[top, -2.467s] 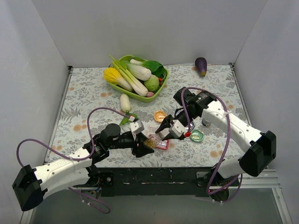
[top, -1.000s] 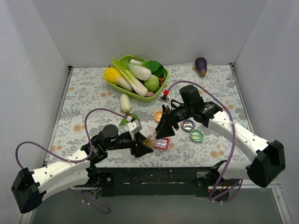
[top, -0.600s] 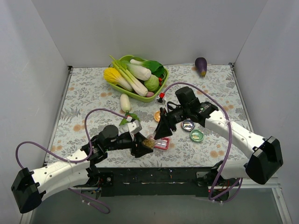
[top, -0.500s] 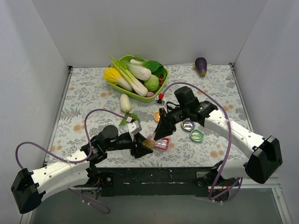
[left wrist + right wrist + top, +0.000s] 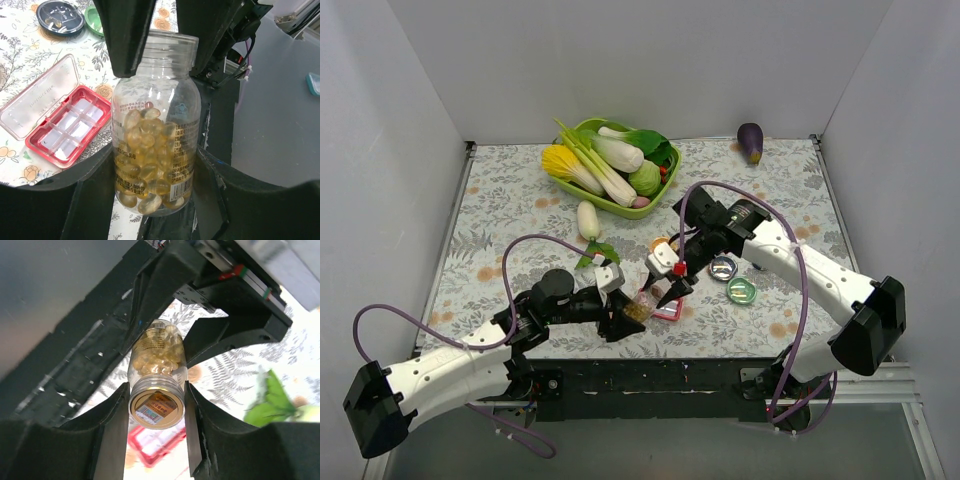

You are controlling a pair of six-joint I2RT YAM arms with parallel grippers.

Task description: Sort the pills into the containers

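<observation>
My left gripper (image 5: 623,320) is shut on a clear bottle (image 5: 641,304) full of amber capsules, gripping its lower body (image 5: 156,125) and holding it tilted over the table's front. My right gripper (image 5: 670,291) closes on the bottle's threaded neck (image 5: 156,385); a printed seal covers the mouth. The pink-red compartment box (image 5: 667,309) lies open beside the bottle, with its clear lid flat on the table; it also shows in the left wrist view (image 5: 70,131). A few tiny pale pieces lie in a dark round lid (image 5: 60,15); I cannot tell whether the box holds any pills.
A green bowl (image 5: 582,185) of vegetables stands at the back. A white radish (image 5: 587,220) lies in front of it and an eggplant (image 5: 750,142) at the back right. The dark lid (image 5: 723,267) and a green lid (image 5: 741,290) lie right of the box, an orange cap behind it.
My right wrist has turned and its gripper has closed on the bottle's neck. My left gripper has kept the bottle almost still.
</observation>
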